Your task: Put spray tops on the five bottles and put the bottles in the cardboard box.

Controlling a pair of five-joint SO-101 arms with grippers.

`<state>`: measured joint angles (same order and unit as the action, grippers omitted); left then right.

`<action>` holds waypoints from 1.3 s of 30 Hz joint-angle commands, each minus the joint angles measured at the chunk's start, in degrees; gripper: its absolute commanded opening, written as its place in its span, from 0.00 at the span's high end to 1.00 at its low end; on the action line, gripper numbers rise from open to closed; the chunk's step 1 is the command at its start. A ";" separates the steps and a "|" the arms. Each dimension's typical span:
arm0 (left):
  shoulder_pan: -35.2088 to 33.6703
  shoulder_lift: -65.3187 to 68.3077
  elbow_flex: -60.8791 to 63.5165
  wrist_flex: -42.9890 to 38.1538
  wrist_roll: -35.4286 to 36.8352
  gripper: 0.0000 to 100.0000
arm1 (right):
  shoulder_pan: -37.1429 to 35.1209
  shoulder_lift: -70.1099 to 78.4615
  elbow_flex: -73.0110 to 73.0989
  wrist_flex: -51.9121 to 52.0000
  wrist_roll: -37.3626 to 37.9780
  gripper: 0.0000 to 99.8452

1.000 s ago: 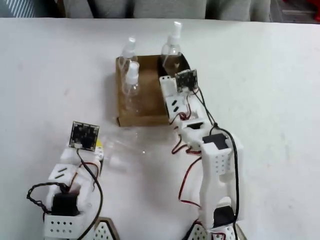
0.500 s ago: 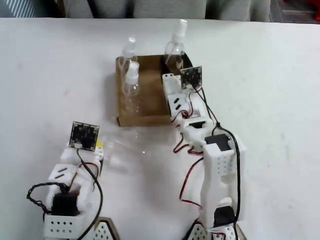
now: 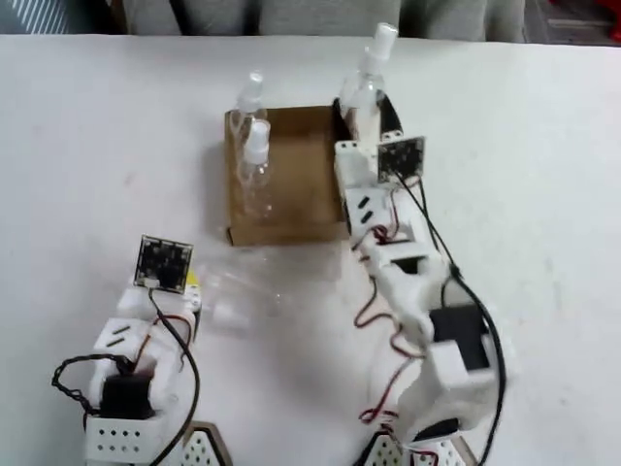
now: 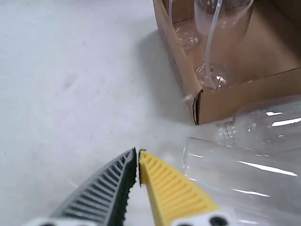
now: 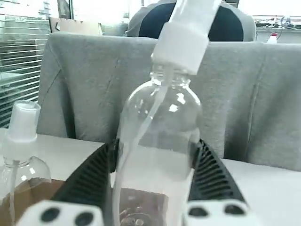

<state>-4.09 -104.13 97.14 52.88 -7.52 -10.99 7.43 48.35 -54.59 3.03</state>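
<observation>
**Q:** What is the setting?

**A:** A wide white table (image 3: 87, 146) is seen from above. Grey upholstered seat backs (image 5: 70, 84) stand along its far edge. A shallow brown cardboard box (image 3: 291, 209) sits open near the middle of the table. Two white robot arms reach in from the near edge, the left arm (image 3: 136, 359) low and short of the box, the right arm (image 3: 427, 320) stretched up beside the box's right wall.

**Q:** What are the grippers doing?

**A:** The right gripper (image 3: 367, 109) has its black ribbed fingers (image 5: 91, 174) clamped on both sides of a clear plastic spray bottle (image 5: 160, 141). It holds the bottle at the box's far right corner. I cannot tell whether the bottle's base rests on the box floor. The left gripper (image 4: 138, 157) has one grey jaw and one yellow. Its tips are pressed together with nothing between them, low over the table, just beside a clear lying bottle (image 4: 235, 172).

**Q:** Which way do the bottles point?

**A:** The held bottle's long axis is near vertical. Its white spray top (image 5: 183, 37) is uppermost and tilts to one side. Two smaller capped bottles, a far one (image 3: 254, 97) and a near one (image 3: 255, 165), stand upright along the box's left side with their white tops up. A second lying bottle (image 4: 268, 125) rests between the first and the box's near wall. Both lie on their sides, long axes running roughly along that wall.
</observation>
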 commanded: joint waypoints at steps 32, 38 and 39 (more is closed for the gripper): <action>-3.82 -0.48 -13.54 1.05 0.00 0.98 | -9.19 -111.52 41.32 82.24 -0.70 0.99; -3.82 9.45 -28.92 3.52 0.09 0.98 | -10.51 -109.67 43.25 84.70 -0.79 0.99; -3.38 13.76 -32.26 3.60 0.09 0.98 | -10.51 -110.29 43.96 84.79 -0.79 0.99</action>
<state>-7.25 -99.74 75.43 56.31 -7.52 -20.75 -101.76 92.13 29.80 2.59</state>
